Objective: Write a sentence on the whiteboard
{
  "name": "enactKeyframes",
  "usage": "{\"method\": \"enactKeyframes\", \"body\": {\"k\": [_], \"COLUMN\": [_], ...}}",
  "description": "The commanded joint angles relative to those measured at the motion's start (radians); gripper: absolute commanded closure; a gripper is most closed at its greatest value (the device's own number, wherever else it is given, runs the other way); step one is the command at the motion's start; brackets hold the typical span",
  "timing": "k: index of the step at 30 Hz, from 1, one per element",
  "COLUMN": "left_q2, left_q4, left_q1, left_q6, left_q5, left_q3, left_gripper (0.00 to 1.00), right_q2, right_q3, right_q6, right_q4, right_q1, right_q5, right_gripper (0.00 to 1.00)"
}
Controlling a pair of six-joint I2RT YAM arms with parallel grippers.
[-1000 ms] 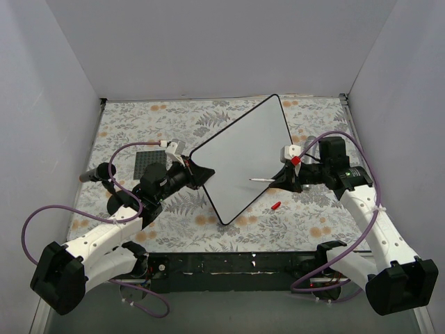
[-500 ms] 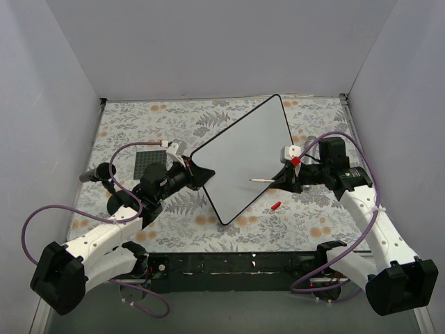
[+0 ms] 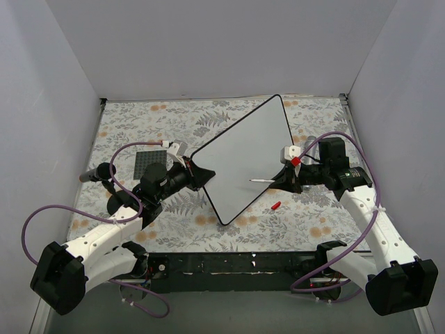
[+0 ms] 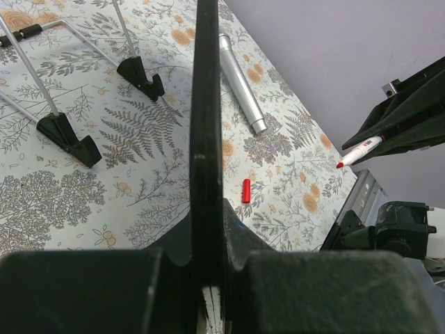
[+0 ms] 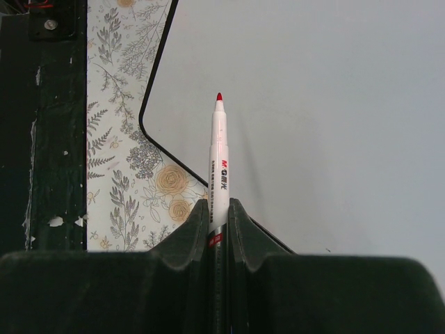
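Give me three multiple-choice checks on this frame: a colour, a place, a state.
1. What colour is the tip of the marker?
A) black B) blue C) red
2. Where is the red cap?
A) on the floral cloth, off the near right edge of the whiteboard B) on the marker C) on the whiteboard
3. What is the left tool doing?
A) open above the cloth B) shut on the whiteboard's edge C) shut on the marker

1 C: the right wrist view shows a red tip.
2 A: the top view shows it lying on the cloth.
3 B: the left wrist view shows the black rim clamped.
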Motion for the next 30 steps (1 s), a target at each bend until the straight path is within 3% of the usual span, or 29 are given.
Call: {"method": "enactKeyframes", "body": {"k": [1,30], "left_q2": [-0.019,-0.028], "left_q4": [0.035,0.047], "left_q1": [-0.001,-0.001], "left_q6": [0.021,0.006], "left_q5": [0.039,0.054], "left_q3": [0.038,0.022], "left_gripper": [1.0,1.0], "right_q2": [-0.012,-0.013], "right_q3": [0.005,-0.004], "right_q6": [-0.007,-0.007], "right_q4": [0.024,0.03], "right_q1": [-0.003,-0.002], "right_q5": [-0.023,-0.024], "right_gripper": [0.99,0.99]}}
